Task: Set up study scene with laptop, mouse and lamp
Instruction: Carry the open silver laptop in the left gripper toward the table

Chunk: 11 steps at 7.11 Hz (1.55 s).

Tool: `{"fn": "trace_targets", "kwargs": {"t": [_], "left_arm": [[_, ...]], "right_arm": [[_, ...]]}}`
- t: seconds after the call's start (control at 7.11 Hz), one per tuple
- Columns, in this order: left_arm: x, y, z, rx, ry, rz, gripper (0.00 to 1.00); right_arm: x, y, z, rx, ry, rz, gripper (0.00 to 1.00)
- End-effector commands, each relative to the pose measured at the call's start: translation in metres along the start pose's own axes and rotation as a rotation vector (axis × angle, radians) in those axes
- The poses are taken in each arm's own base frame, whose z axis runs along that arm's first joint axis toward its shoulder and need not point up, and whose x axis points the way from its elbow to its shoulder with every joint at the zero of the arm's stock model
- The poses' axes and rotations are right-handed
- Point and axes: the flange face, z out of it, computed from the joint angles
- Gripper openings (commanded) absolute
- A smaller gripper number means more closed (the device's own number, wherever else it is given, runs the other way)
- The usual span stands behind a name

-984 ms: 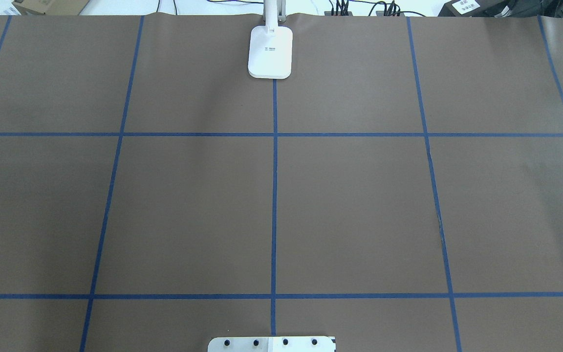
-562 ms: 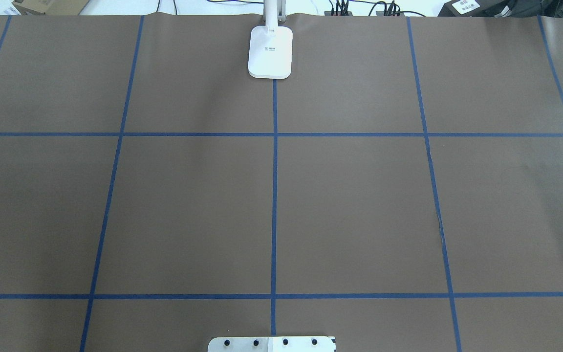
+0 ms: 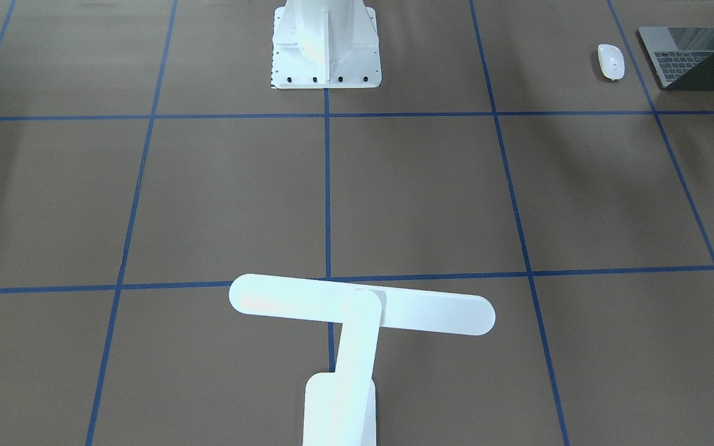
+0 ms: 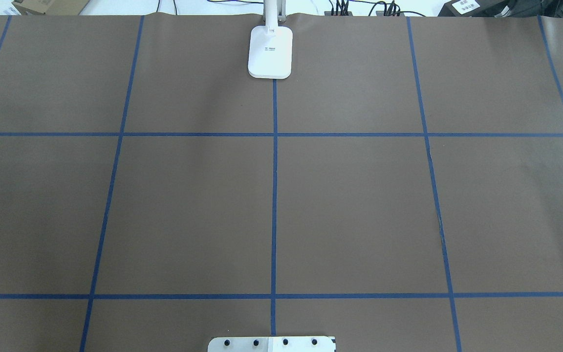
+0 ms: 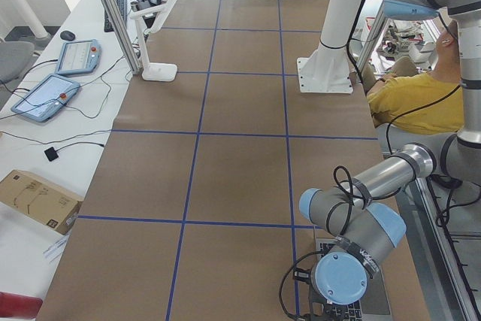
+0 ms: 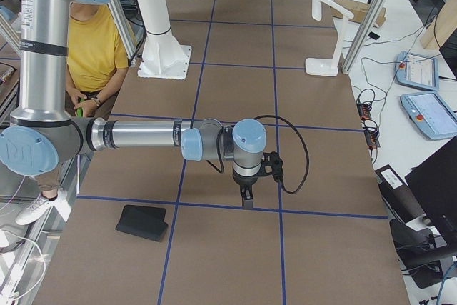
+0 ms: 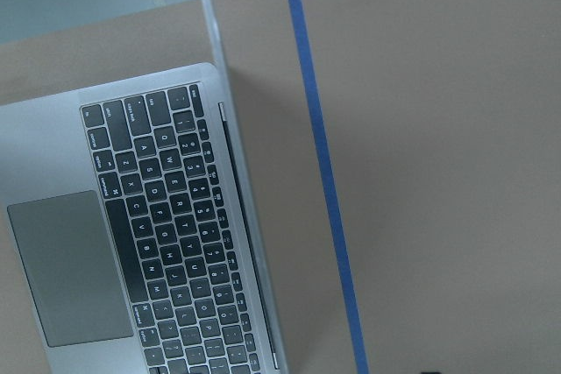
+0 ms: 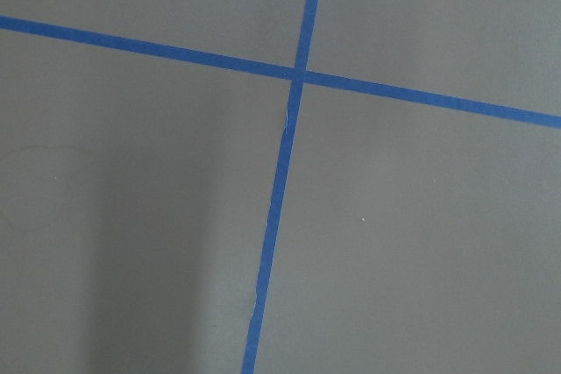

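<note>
Nothing has moved in the overhead view since the earlier frames: the lamp (image 3: 425, 313) keeps its place at the middle of the far edge of the surface (image 3: 425, 186). The laptop (image 3: 673, 59) lies open in the corner at the robot's left and near edge, with the mouse (image 3: 611, 62) just beside it toward the middle, so I judge that the scene is not yet set up and all three things are left to bring together. The left arm (image 5: 376, 227) hangs over the laptop and the right arm (image 6: 143, 135) over bare paper toward the right end; their jaws are both wide open.
</note>
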Motion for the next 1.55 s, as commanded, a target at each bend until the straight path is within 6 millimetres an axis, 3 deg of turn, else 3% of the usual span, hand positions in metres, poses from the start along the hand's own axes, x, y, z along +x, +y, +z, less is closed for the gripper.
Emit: {"fn": "trace_targets", "kwargs": {"t": [0.0, 0.14, 0.7, 0.98, 1.41], "left_arm": [[0.002, 0.001, 0.000, -0.007, 0.011, -0.001, 0.10], [0.005, 0.002, -0.004, -0.004, 0.021, 0.011, 0.00], [0.027, 0.021, -0.034, 0.035, 0.058, 0.057, 0.00], [0.063, 0.030, -0.068, 0.050, 0.129, 0.043, 0.00], [0.137, 0.053, -0.120, 0.080, 0.199, 0.089, 0.00]], "right_arm": [[0.000, 0.000, 0.000, -0.001, 0.000, 0.001, 1.00], [0.001, 0.001, 0.001, -0.003, 0.000, 0.003, 1.00], [0.001, -0.001, 0.001, -0.003, -0.002, 0.003, 1.00], [0.001, -0.002, 0.001, -0.002, -0.002, 0.002, 1.00], [0.001, -0.001, 0.001, -0.003, -0.003, 0.004, 1.00]]}}
